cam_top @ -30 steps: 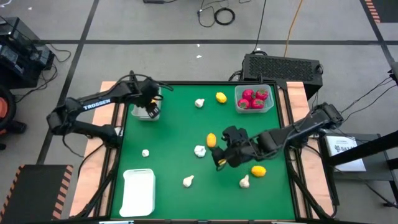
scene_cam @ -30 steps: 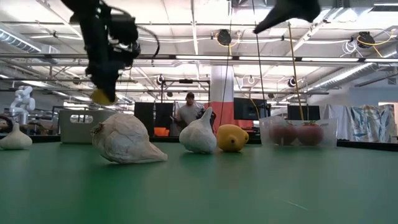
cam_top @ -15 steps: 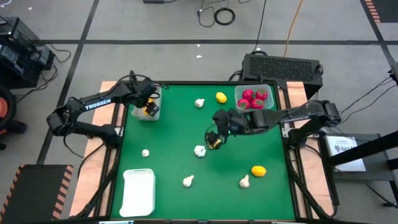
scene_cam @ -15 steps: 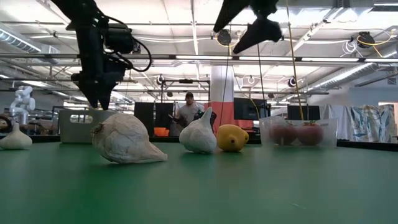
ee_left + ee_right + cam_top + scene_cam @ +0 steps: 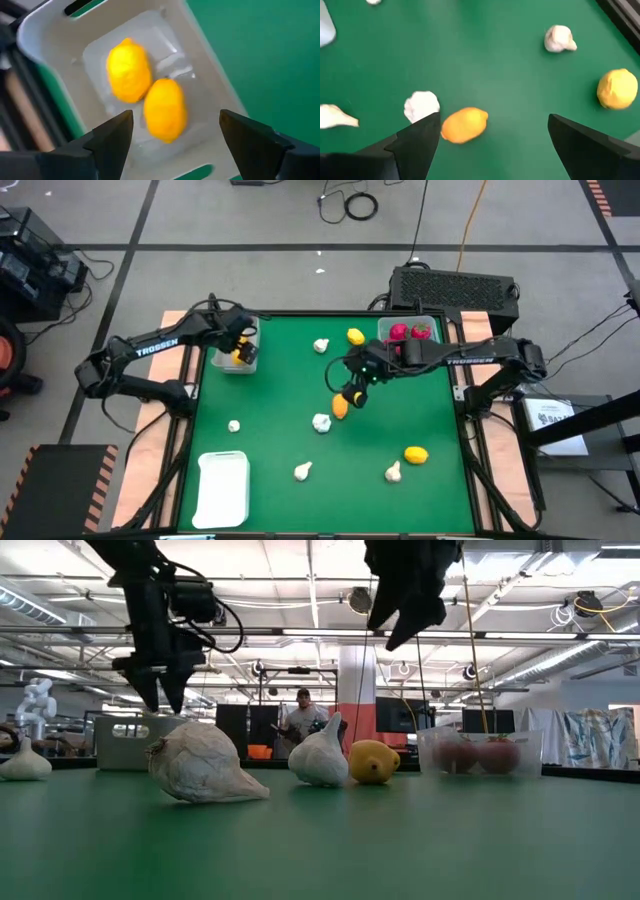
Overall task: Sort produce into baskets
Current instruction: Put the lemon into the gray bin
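Right wrist view puts the orange-yellow fruit (image 5: 464, 125) closest, just ahead of the right gripper (image 5: 492, 145), whose jaws are spread wide and empty, hanging above the desk's middle. A garlic bulb (image 5: 422, 106) lies just beside the fruit. It looks light, hard and smooth, likely to roll or slip, so pinching across its narrow middle seems best. Farther off, the left gripper (image 5: 172, 135), jaws also spread, hangs over the grey-white bin (image 5: 240, 352) near the far left corner, where two yellow fruits (image 5: 129, 70) lie touching. "TROSSEN" reads on the left arm (image 5: 155, 345).
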Tool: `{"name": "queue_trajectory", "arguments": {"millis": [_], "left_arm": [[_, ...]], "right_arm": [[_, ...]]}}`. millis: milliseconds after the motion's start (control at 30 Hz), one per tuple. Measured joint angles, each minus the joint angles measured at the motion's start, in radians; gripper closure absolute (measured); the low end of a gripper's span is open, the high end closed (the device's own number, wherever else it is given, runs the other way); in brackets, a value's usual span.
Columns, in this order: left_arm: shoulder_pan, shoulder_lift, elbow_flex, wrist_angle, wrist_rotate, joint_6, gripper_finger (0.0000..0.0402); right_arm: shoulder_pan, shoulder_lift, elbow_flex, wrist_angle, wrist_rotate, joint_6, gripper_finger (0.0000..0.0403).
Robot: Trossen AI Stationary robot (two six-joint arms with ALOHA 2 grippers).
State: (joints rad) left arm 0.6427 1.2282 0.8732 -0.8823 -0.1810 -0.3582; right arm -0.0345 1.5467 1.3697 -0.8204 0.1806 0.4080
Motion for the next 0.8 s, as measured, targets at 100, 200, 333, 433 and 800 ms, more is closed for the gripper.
{"name": "queue_trajectory", "arguments": {"millis": [100,200,333,433,800], "left_arm": [[-0.044,0.0,0.0,0.087,0.059,-0.001,0.0098],[-0.106,0.0,0.001,0.216,0.097,-0.004,0.0098],[-0.201,0.0,0.001,0.421,0.107,-0.003,0.0097],[-0.26,0.0,0.001,0.542,0.111,-0.002,0.0097],[-0.437,0.195,0.026,0.715,0.135,0.116,0.0097]], "right_arm": [[-0.001,0.0,0.0,-0.034,-0.001,0.028,0.0048],[0.014,0.0,0.0,-0.07,0.001,0.086,0.0057],[0.061,0.0,0.0,-0.133,-0.001,0.187,0.0078],[0.113,0.0,0.0,-0.167,0.005,0.273,0.0093],[0.344,0.0,0.0,-0.259,0.103,0.628,0.0147]]}}
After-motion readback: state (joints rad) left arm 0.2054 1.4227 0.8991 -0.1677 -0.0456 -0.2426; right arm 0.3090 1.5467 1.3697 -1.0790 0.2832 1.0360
